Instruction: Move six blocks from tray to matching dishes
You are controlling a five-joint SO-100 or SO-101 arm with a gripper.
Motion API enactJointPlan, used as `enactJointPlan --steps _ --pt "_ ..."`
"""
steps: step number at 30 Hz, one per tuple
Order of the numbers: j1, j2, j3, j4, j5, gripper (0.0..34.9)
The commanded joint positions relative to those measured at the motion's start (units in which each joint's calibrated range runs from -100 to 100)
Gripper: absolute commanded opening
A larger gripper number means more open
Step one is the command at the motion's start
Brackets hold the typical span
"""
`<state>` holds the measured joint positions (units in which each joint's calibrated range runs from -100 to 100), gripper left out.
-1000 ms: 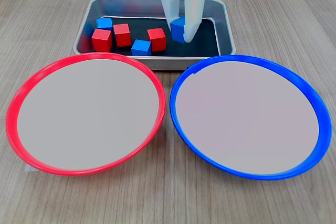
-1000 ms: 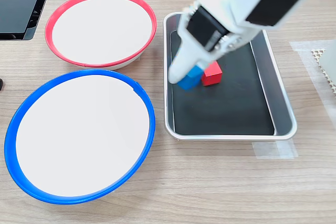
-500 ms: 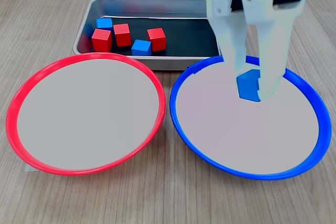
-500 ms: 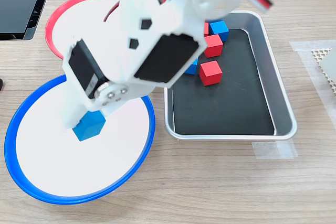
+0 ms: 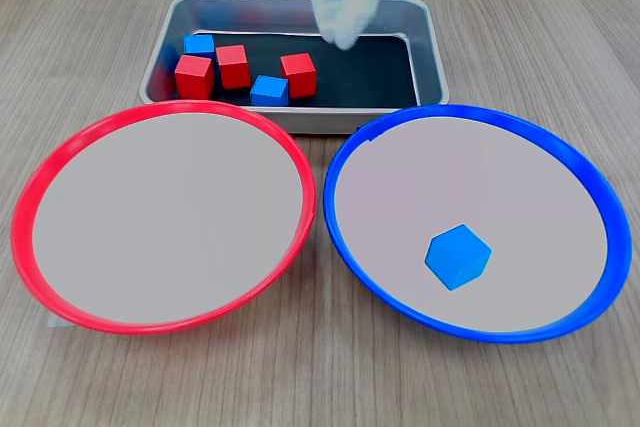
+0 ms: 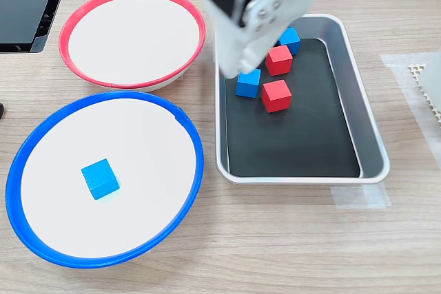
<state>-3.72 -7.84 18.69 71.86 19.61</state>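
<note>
Second exterior view, blue block (image 6: 100, 178) in blue-rimmed dish (image 6: 41, 146), well apart from gripper (image 6: 234, 67) over tray (image 6: 372, 149), jaw state unclear

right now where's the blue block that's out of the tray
The blue block lies alone in the blue-rimmed dish, on the first exterior view's right, towards that dish's near edge, apart from the rim.

— Bright, even light in both exterior views?
— Yes, soft shadows only. The gripper (image 5: 345, 7) is motion-blurred, pale and smeared.
— Glare?
— A faint sheen on the tray (image 6: 368, 129) wall.
</note>
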Motion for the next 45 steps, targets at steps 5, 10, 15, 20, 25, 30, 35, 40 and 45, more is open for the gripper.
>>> enactJointPlan --steps 5,10,15,20,25,30,35,40,45 --pt "11.7 -11.1 20.7 -1.7 9.7 16.9" --pt "13.2 -11.0 25.2 -5.6 8.0 19.8" --pt "12.2 -10.1 27.9 -9.9 4.3 20.4" --pt "10.5 -8.7 29.6 -12.6 3.6 19.4" --pt "8.7 -6.4 30.1 -14.3 3.5 13.2" --pt "6.9 -4.7 28.1 -14.5 3.3 0.4" --pt "6.8 -4.8 16.8 -6.9 2.1 0.3" --pt "10.1 1.5 -7.5 -4.5 -7.4 0.3" --pt "13.5 17.1 -29.4 -4.5 -13.6 0.3"
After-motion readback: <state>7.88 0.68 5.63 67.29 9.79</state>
